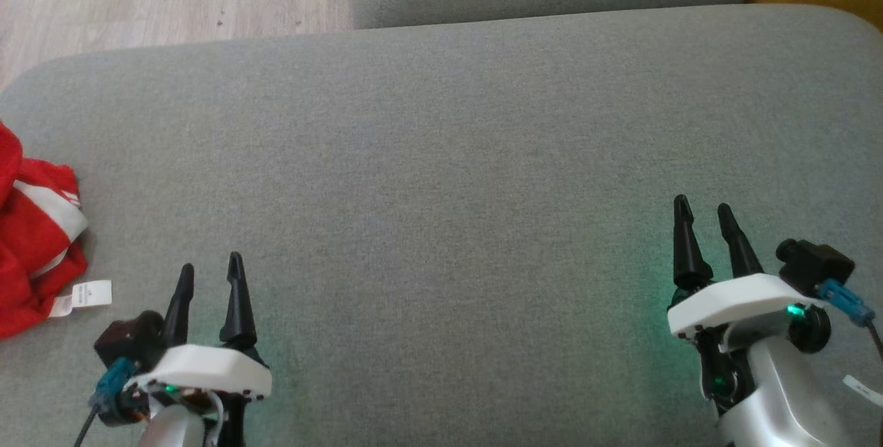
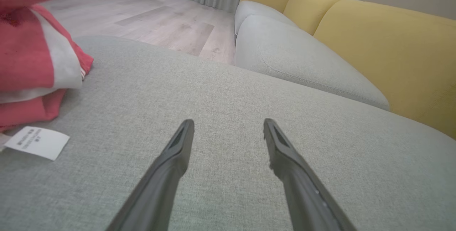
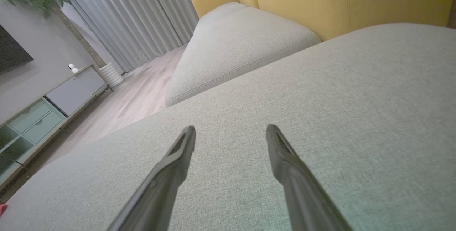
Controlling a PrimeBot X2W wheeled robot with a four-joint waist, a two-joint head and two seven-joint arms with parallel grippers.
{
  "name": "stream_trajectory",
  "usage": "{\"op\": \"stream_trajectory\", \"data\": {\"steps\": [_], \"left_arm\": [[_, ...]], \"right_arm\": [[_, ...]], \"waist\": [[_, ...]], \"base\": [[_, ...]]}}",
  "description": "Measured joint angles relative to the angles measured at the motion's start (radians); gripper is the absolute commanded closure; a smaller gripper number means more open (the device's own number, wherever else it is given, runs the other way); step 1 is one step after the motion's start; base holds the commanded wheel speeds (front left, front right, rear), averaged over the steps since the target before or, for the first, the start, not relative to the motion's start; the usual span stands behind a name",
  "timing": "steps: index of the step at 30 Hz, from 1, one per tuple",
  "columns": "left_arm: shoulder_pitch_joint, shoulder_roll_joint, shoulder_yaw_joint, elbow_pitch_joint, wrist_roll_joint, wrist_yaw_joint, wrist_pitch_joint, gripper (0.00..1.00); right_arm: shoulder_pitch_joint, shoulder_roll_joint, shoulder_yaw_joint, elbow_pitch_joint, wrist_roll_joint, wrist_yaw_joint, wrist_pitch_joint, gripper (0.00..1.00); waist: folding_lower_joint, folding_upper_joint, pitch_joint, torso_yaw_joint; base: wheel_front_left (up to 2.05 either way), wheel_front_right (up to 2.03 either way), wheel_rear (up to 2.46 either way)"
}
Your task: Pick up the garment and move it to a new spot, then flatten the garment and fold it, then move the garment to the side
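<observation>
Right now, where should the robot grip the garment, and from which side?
Probably the garment's bunched edge by the white stripe, from the cushion's middle, with the left gripper: it lies crumpled at the cushion's left, that fold facing the open fingers.

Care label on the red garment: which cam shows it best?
Left wrist view: care label is close, large, flat on the grey cushion, print lines visible, unreadable. Head view has the care label small beside the red garment. Right wrist view offers a red sliver at its edge.

White housings — black tapered fingers, green lights, blue plugs.
</observation>
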Motion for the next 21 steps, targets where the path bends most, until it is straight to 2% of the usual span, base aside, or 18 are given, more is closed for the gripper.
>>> {"op": "stream_trajectory", "data": {"steps": [21], "left_arm": [[-0.005, -0.008, 0.056, -0.017, 0.272, 0.017, -0.068, 0.0]], "right_arm": [[-0.024, 0.005, -0.017, -0.035, -0.235, 0.0, -0.069, 0.0]], "waist": [[0.0, 0.0, 0.001, -0.003]], "base": [[0.0, 0.0, 0.0]]}}
